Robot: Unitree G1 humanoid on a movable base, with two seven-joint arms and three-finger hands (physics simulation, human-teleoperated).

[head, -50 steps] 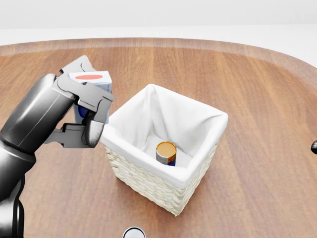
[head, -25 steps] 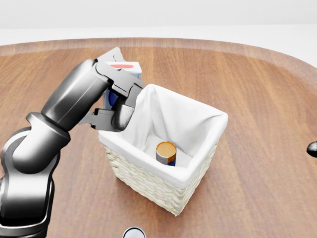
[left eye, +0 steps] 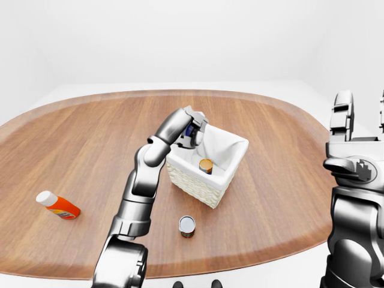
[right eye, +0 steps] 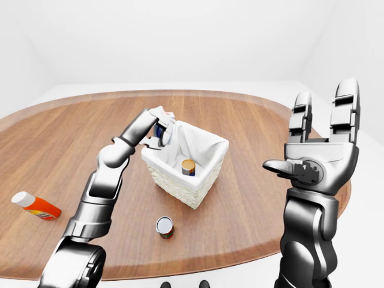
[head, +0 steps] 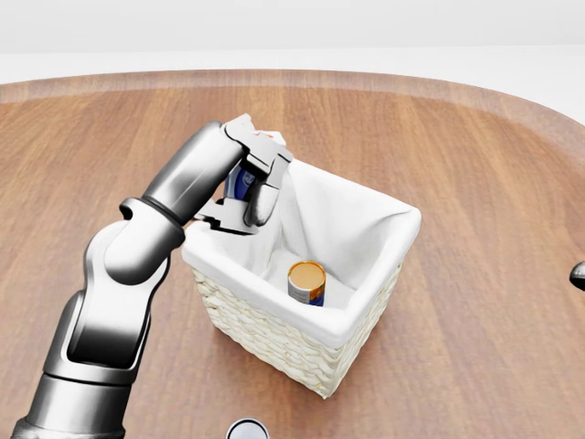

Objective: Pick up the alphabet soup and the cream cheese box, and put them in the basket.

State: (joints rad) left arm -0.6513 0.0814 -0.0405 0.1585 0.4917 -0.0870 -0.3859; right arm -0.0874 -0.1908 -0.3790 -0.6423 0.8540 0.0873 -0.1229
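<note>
Already the alphabet soup [head: 307,283] stands upright inside the basket [head: 274,343]. Cream cheese box [head: 243,183] is gripped in left hand [head: 253,187], fingers closed round it, over the basket's upper-left rim. Right hand [right eye: 317,150] raised, fingers spread, empty. Small can [right eye: 164,227] and orange bottle [right eye: 36,206] lie on the wooden table [head: 475,183].

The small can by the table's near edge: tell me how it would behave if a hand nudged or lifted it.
The can stands upright on its flat end on the table, so a low nudge would probably slide it and a high one might tip it. Once on its round side, it would likely roll. It looks rigid and should hold its shape between the fingers.
</note>
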